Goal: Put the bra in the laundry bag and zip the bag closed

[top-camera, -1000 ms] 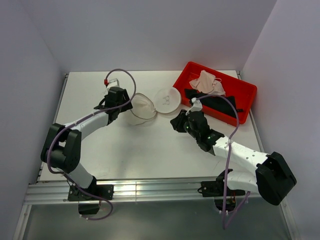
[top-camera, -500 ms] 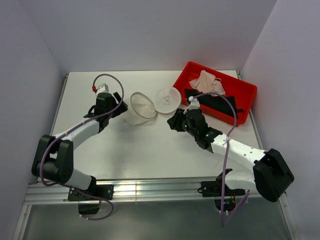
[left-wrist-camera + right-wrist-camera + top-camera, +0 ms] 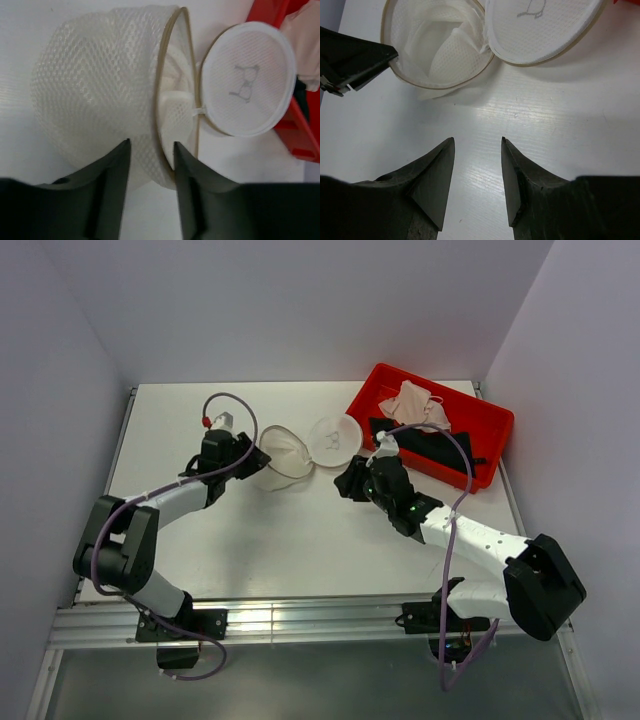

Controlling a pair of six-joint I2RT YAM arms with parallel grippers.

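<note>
Left wrist: left claw (image 3: 150,151) straddles laundry bag (image 3: 90,85) rim.

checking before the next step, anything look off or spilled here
Nothing spilled or damaged. The laundry bag lies on its side, round lid flipped open beside it; the bra sits crumpled in the red tray.

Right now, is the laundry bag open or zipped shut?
Open: the laundry bag has its round lid flipped aside, the mouth gaping.
</note>
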